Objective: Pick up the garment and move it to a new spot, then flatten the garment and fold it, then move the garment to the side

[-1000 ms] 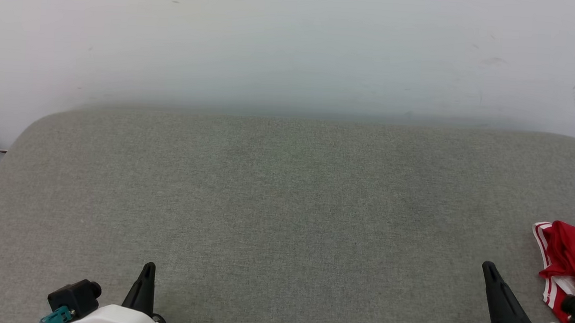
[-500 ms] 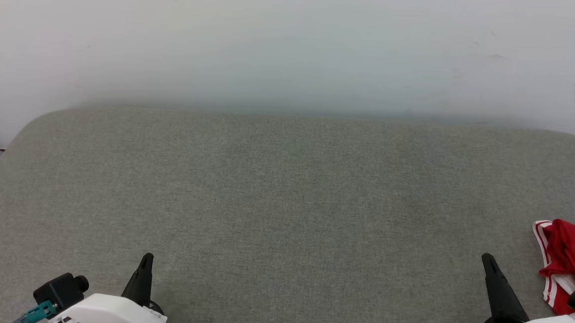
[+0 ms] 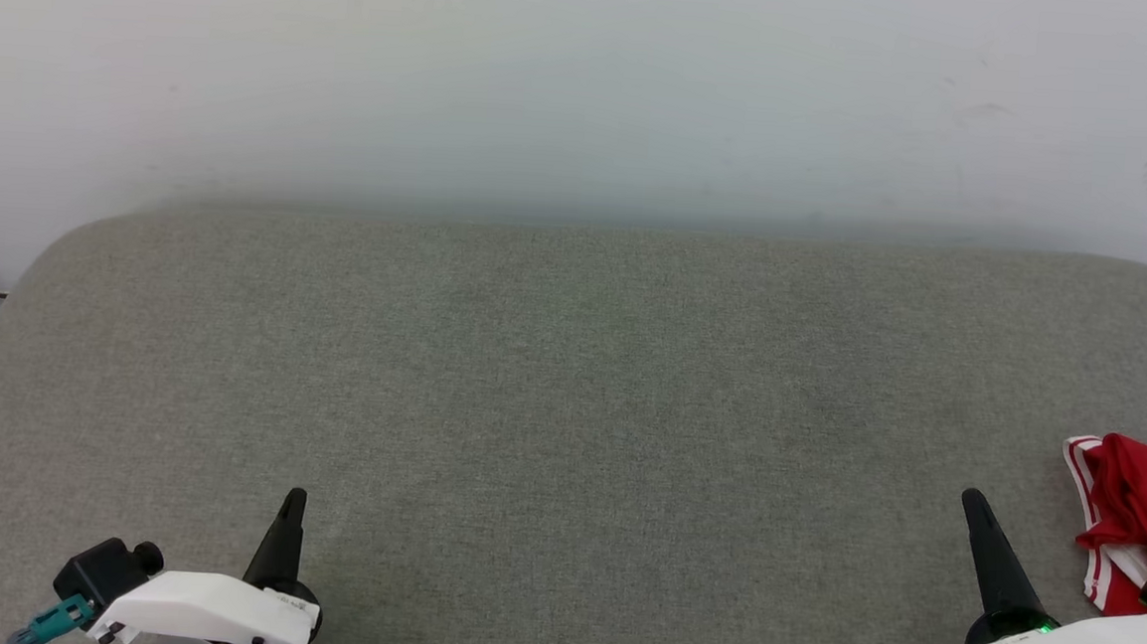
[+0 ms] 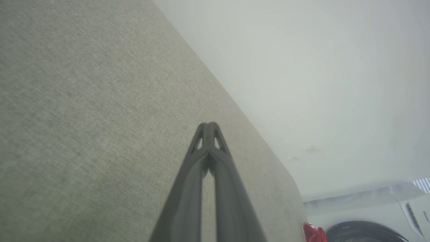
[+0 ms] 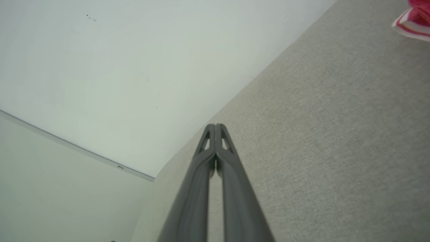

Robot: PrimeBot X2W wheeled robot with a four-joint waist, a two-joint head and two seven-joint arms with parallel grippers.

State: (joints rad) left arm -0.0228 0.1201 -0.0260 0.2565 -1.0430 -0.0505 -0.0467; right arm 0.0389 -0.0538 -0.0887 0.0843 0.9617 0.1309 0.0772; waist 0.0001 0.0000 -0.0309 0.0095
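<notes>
The red garment (image 3: 1135,501) lies in a crumpled heap at the right edge of the grey table (image 3: 568,411), on the robot's right side. A bit of red cloth with white stripes shows along the heap's left side. Part of the heap runs out of the head view, so its full shape cannot be seen. The right gripper (image 3: 973,501) is low at the right. It is near the garment but not touching it, with a strip of table between them. Its two dark fingers are pressed tight together and hold nothing. In the right wrist view the tips meet. The left gripper (image 3: 293,497) is low at the left, well apart from the garment. Its fingers are pressed together too, with nothing between them. Both grippers point toward the pale wall (image 3: 588,84) behind the table. In the left wrist view, a white machine (image 4: 366,230) with a dark round door stands past the table's corner, near a small red bit of the garment.
</notes>
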